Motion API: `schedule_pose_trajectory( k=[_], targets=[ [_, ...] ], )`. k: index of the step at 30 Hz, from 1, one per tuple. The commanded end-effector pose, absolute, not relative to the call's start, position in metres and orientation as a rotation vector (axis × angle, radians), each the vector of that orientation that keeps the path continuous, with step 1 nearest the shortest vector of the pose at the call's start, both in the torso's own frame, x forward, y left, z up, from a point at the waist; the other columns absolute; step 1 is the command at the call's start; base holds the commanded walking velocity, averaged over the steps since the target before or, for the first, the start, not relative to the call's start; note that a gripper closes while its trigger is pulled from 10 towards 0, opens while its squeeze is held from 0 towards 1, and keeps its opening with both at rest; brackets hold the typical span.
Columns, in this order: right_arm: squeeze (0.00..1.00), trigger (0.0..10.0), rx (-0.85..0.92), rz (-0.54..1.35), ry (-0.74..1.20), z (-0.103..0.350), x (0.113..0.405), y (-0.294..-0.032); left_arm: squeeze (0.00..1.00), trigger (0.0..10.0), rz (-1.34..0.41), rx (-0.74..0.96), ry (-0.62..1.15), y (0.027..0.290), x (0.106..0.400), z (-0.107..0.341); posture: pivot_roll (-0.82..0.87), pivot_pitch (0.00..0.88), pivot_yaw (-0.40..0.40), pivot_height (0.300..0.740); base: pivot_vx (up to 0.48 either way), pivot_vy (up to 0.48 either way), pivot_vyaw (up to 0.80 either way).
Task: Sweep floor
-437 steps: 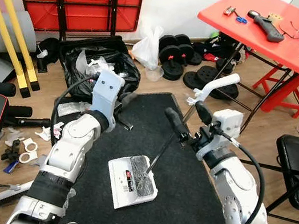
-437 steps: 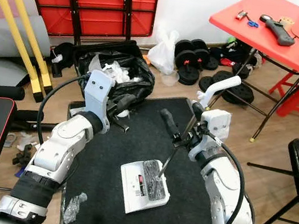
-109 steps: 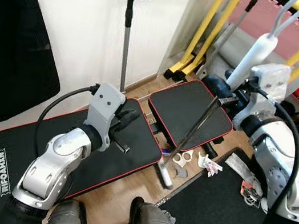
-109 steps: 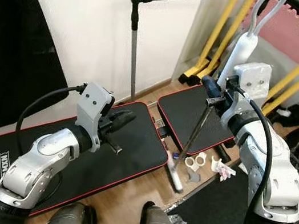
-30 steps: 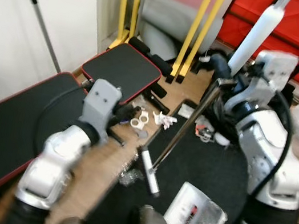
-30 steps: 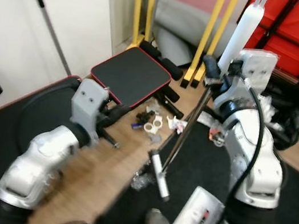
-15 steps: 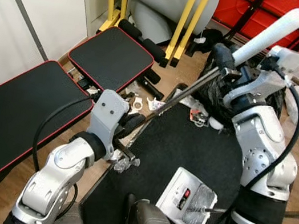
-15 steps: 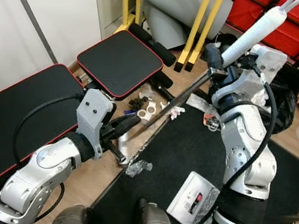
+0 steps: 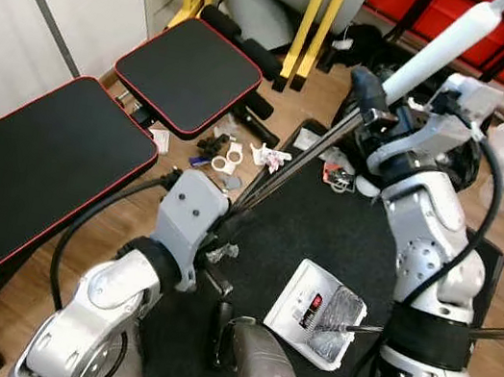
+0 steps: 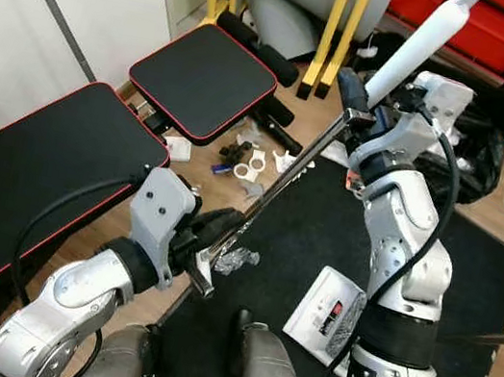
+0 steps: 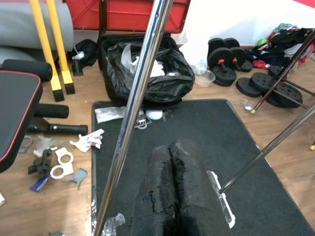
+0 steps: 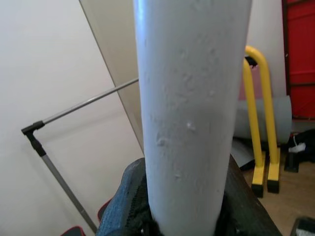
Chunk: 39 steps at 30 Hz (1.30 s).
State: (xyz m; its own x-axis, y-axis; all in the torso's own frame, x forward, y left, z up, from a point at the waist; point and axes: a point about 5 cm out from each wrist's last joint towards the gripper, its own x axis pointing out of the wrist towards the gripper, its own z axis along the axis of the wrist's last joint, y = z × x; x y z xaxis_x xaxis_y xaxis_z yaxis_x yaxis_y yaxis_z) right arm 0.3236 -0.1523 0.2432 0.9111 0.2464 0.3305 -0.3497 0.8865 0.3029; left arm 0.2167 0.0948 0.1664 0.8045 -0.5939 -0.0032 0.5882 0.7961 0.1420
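Fingers of the right gripper (image 10: 358, 95) clamp the broom (image 10: 283, 177) by its white foam grip, high above the black mat (image 9: 338, 253). From there the metal pole slants down to the mat's left edge, passing just beside the left gripper (image 11: 173, 162), whose fingers are pressed together holding nothing. Crumpled plastic (image 10: 237, 260) lies by the pole's lower end. White dustpan (image 9: 316, 312) rests on the mat. Scraps of litter (image 9: 238, 155) sit on the wooden floor (image 9: 98, 230) beside the black bench pads (image 9: 188, 72).
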Motion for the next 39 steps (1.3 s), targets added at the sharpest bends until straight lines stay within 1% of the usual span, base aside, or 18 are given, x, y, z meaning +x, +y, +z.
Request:
schedule_pose_trajectory(
  k=[1, 3, 5, 11, 19, 20, 22, 23, 25, 26, 27, 28, 36, 39],
  targets=[
    [0.0, 10.0, 0.382, 0.321, -0.355, 0.251, 0.323, -0.155, 0.0, 10.0, -0.611, 0.154, -0.076, 0.096, 0.214, 0.171, -0.11, 0.354, -0.161, 0.74, 0.0, 0.0, 0.0],
    [0.0, 10.0, 0.383, 0.323, -0.358, 0.251, 0.324, -0.155, 0.0, 10.0, -0.592, 0.159, -0.085, 0.098, 0.214, 0.172, -0.11, 0.354, -0.161, 0.74, 0.0, 0.0, 0.0],
    [0.0, 10.0, 0.38, 0.343, -0.37, 0.252, 0.329, -0.151, 0.0, 10.0, -0.481, 0.19, -0.138, 0.103, 0.218, 0.179, -0.1, 0.372, -0.165, 0.74, 0.0, 0.0, 0.0],
    [0.0, 10.0, 0.38, 0.388, -0.397, 0.255, 0.337, -0.143, 0.0, 10.0, -0.449, 0.198, -0.147, 0.105, 0.215, 0.18, -0.1, 0.387, -0.171, 0.74, 0.0, 0.0, 0.0],
    [0.0, 10.0, 0.359, 0.38, -0.404, 0.255, 0.349, -0.141, 0.0, 10.0, -0.439, 0.205, -0.156, 0.104, 0.213, 0.181, -0.09, 0.398, -0.175, 0.74, 0.0, 0.0, 0.0],
    [0.0, 4.5, 0.365, 0.373, -0.422, 0.257, 0.352, -0.142, 0.0, 10.0, -0.437, 0.205, -0.16, 0.104, 0.212, 0.181, -0.09, 0.405, -0.174, 0.74, 0.0, 0.0, 0.0],
    [0.0, 4.5, 0.368, 0.368, -0.436, 0.258, 0.354, -0.143, 0.0, 10.0, -0.437, 0.205, -0.163, 0.103, 0.212, 0.181, -0.09, 0.405, -0.174, 0.74, 0.0, 0.0, 0.0],
    [0.0, 0.0, 0.37, 0.362, -0.452, 0.26, 0.356, -0.144, 0.0, 10.0, -0.437, 0.204, -0.165, 0.103, 0.211, 0.181, -0.09, 0.41, -0.177, 0.74, 0.0, 0.0, 0.0],
    [0.0, 0.0, 0.371, 0.357, -0.463, 0.263, 0.358, -0.145, 0.0, 10.0, -0.437, 0.204, -0.165, 0.103, 0.211, 0.181, -0.1, 0.41, -0.177, 0.74, 0.0, 0.0, 0.0],
    [0.0, 2.7, 0.367, 0.349, -0.47, 0.264, 0.36, -0.146, 0.0, 10.0, -0.438, 0.202, -0.164, 0.103, 0.211, 0.181, -0.1, 0.41, -0.174, 0.74, 0.0, 0.0, 0.0],
    [0.0, 2.7, 0.367, 0.349, -0.47, 0.264, 0.36, -0.146, 0.0, 10.0, -0.438, 0.202, -0.164, 0.103, 0.211, 0.181, -0.1, 0.41, -0.174, 0.74, 0.0, 0.0, 0.0],
    [0.0, 10.0, 0.363, 0.342, -0.476, 0.266, 0.361, -0.147, 0.0, 10.0, -0.442, 0.197, -0.16, 0.103, 0.212, 0.181, -0.1, 0.41, -0.174, 0.74, 0.0, 0.0, 0.0],
    [0.0, 10.0, 0.351, 0.298, -0.5, 0.267, 0.367, -0.152, 0.0, 10.0, -0.458, 0.189, -0.157, 0.101, 0.212, 0.182, -0.1, 0.407, -0.166, 0.74, 0.0, 0.0, 0.0],
    [0.0, 10.0, 0.328, 0.25, -0.465, 0.261, 0.373, -0.154, 0.0, 10.0, -0.46, 0.19, -0.157, 0.1, 0.213, 0.182, -0.1, 0.4, -0.164, 0.74, 0.0, 0.0, 0.0]
  ],
)
